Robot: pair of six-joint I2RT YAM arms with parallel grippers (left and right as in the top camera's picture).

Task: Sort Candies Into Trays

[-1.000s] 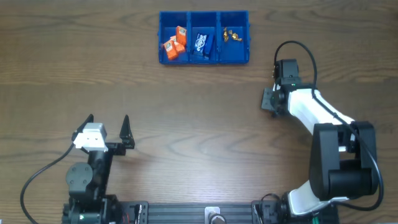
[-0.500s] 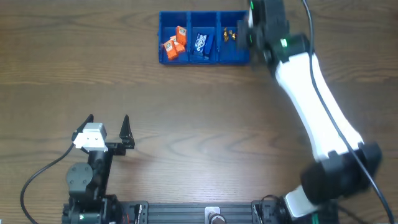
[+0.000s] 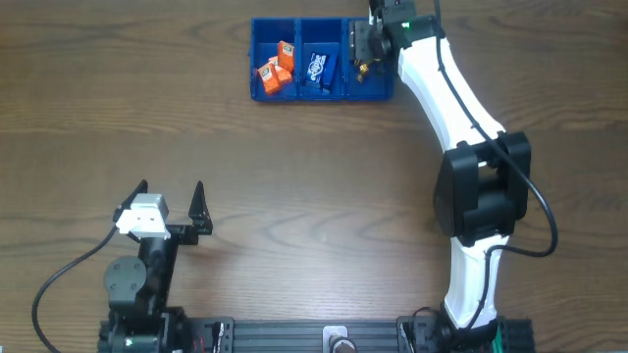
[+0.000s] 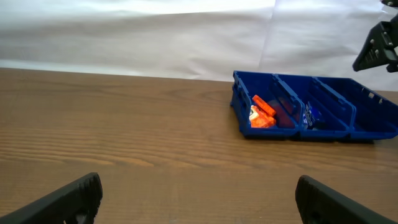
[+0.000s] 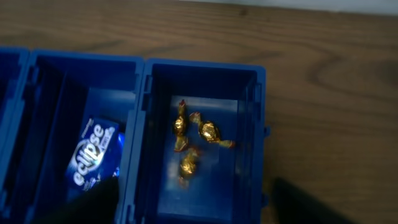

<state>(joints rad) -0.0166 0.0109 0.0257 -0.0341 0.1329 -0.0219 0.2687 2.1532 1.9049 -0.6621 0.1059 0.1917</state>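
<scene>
Three gold candies (image 5: pixel 196 140) lie in the end compartment of the blue tray (image 5: pixel 205 67). You see them clearly from the right wrist, while from the top the right hand (image 3: pixel 365 47) covers part of them. Its fingers are apart and hold nothing. The middle compartment has a blue packet (image 5: pixel 93 152), and the other end has orange candies (image 3: pixel 277 65). Your left hand (image 3: pixel 171 188) is also spread and empty, near its own base, well apart from the tray.

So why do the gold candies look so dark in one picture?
Right wrist view: the gold candies lie deep in the blue tray, whose walls shade its floor, and the right gripper close above probably blocks light too. Top view: the table is lit evenly. Left wrist view: the white backdrop is the brightest part.
</scene>
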